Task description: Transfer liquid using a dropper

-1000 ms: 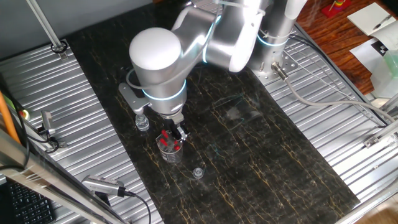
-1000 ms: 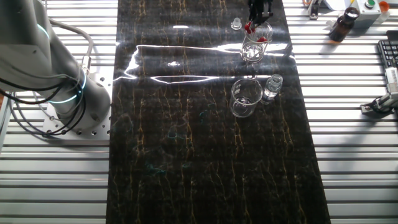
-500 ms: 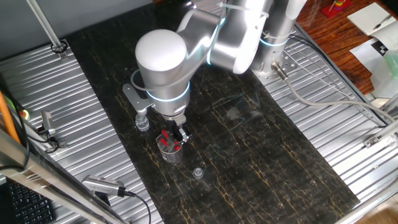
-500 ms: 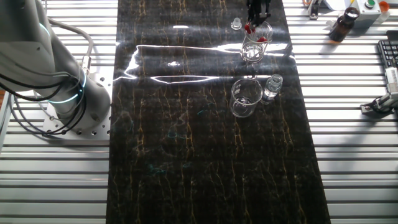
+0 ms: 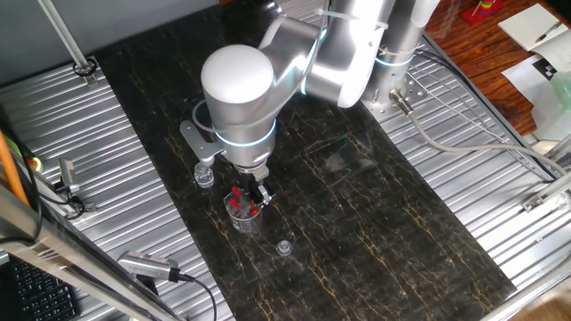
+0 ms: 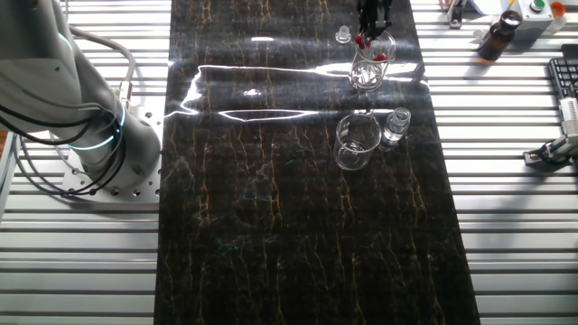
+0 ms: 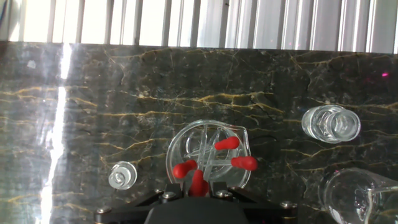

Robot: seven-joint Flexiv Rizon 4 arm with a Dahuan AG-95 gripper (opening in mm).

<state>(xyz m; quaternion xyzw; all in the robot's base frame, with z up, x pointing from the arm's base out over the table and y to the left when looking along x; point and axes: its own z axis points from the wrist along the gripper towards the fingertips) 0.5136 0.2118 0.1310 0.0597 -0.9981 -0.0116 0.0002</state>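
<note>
Red rubber bulbs mark the droppers (image 7: 214, 163), 4 of them by my count, standing splayed in a clear glass beaker (image 7: 208, 155) at lower centre of the hand view. The tool (image 5: 252, 193) hangs directly over that beaker, low in the left half of one fixed view and at the top edge of the other fixed view. Its fingers sit below the frame edge in the hand view, but they show in one fixed view; the tool is fairly narrow, though I cannot tell whether it is gripping a bulb.

The step in hand looks like picking 1 dropper out of the cluster. To do it well, the tool should centre on a single bulb, probably the lowest one nearest the fingers, and avoid catching 2 at once. A straight lift would keep the stem from levering the beaker over.

On the dark marble worktop (image 6: 271, 208), a small vial (image 7: 331, 123) stands at right, a second beaker (image 6: 356, 142) near it, and a loose cap (image 7: 122, 175) lies at lower left.
</note>
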